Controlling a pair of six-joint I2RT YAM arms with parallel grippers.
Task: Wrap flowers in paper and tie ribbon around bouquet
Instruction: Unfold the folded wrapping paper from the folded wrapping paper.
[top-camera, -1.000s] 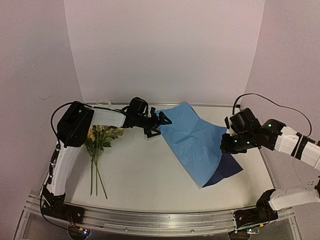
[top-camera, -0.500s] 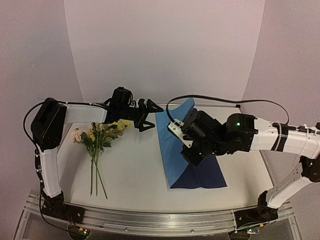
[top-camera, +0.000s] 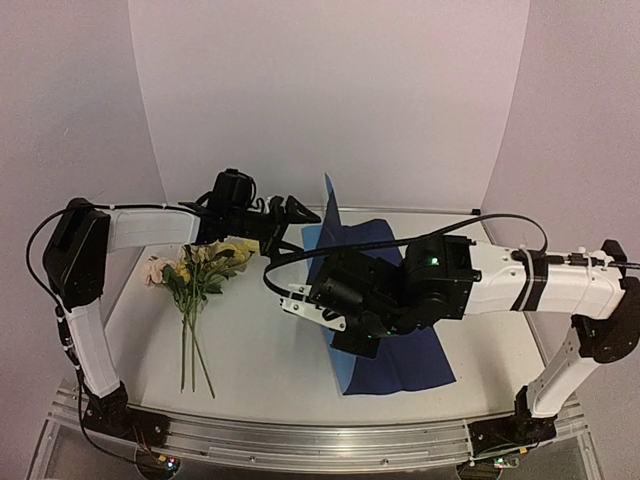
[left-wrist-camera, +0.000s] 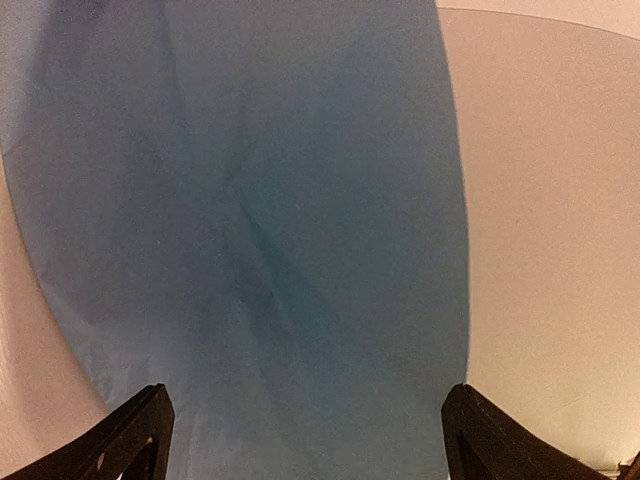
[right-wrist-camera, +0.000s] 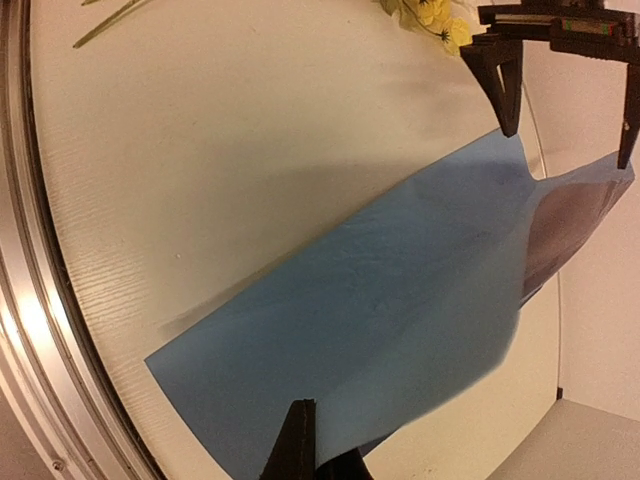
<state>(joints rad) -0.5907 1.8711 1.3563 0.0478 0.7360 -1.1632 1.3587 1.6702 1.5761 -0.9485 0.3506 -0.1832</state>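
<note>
The paper (top-camera: 400, 365) lies in the middle of the top view, a little right of centre, folded over itself so that the darker blue side shows. One edge of it stands up thin near the upper middle of the frame. It is a thin, creased sheet, so in my judgement it is very light and soft: it will bend under its own weight, slide easily on the smooth table (top-camera: 260, 350), and tear if it is pulled hard. The best place to take it is an edge or a corner, with a gentle pinch.

The right gripper (right-wrist-camera: 310, 450) is clenched, and in its own wrist view the near edge of the paper (right-wrist-camera: 380, 330) comes right up to the fingertips at the bottom of the frame. It seems to grasp the sheet there (the contact itself is cut off by the frame edge).

The left gripper (top-camera: 292, 228) hangs at the upper left of the paper with its jaws spread wide, holding nothing. In its wrist view the paper (left-wrist-camera: 300, 200) fills the space ahead between the two tips.

The flowers (top-camera: 200, 270) lie on the left part of the table, apart from the paper, blooms toward the back and stems toward the bottom of the frame. I cannot find the ribbon in these views.
</note>
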